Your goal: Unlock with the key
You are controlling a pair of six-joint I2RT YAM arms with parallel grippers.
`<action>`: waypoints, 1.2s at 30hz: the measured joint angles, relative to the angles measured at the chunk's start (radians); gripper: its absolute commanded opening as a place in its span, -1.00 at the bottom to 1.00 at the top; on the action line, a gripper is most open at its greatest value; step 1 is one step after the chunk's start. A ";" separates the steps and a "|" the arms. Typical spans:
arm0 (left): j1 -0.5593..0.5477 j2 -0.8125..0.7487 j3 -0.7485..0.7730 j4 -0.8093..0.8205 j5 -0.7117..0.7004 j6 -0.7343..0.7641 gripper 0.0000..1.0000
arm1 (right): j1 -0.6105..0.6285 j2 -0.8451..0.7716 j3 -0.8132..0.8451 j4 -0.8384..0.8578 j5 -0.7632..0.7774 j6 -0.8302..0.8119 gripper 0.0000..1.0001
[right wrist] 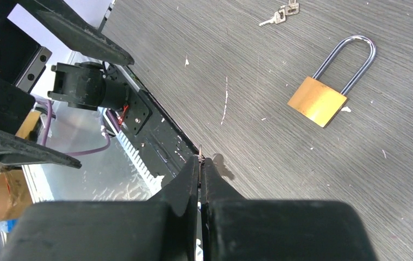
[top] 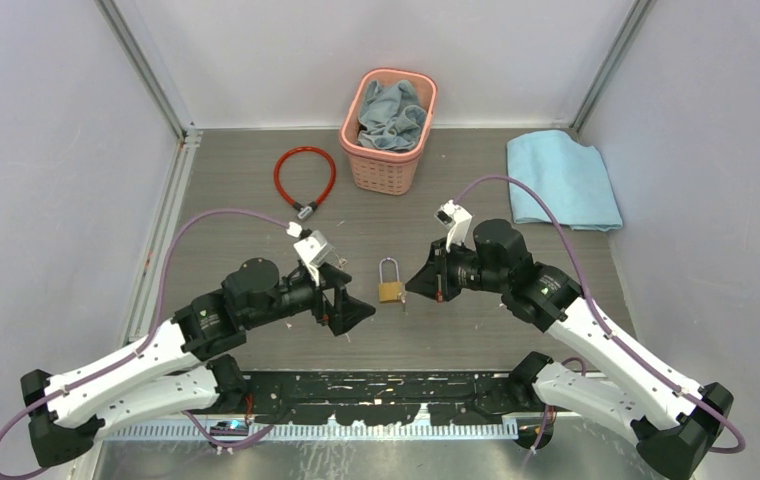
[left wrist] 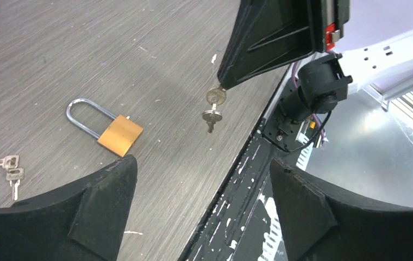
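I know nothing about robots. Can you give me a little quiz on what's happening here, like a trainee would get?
1. True or false: the brass padlock lies on the table, held by nothing.
2. Fill in: the left claw has its jaws ____.
3. Which claw pinches the dangling keys? A the left; B the right; C neither.
Key: 1 true; 2 open; 3 B, the right claw.
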State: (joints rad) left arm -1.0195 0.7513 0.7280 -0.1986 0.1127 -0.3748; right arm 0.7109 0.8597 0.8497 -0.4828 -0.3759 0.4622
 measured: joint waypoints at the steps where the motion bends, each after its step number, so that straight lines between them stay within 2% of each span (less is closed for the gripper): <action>1: 0.000 -0.008 -0.006 -0.002 -0.014 -0.012 0.97 | 0.000 0.000 0.000 -0.001 0.000 -0.001 -0.98; 10: 0.001 -0.022 -0.071 -0.024 -0.064 -0.072 0.98 | 0.000 0.014 0.000 0.002 0.000 -0.008 -0.98; 17: 0.001 -0.020 -0.123 0.001 -0.052 -0.103 0.76 | 0.000 0.018 0.000 0.024 -0.004 -0.009 -0.98; 30: 0.048 -0.021 -0.126 0.214 0.137 -0.242 0.53 | 0.000 -0.024 -0.006 0.184 -0.105 -0.014 -0.98; 36: 0.055 -0.020 -0.125 0.291 0.177 -0.289 0.41 | 0.000 -0.024 -0.006 0.232 -0.177 -0.005 -0.98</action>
State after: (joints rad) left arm -0.9646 0.7311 0.6033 0.0929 0.2893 -0.6640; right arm 0.7109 0.8356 0.8436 -0.2508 -0.5529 0.4572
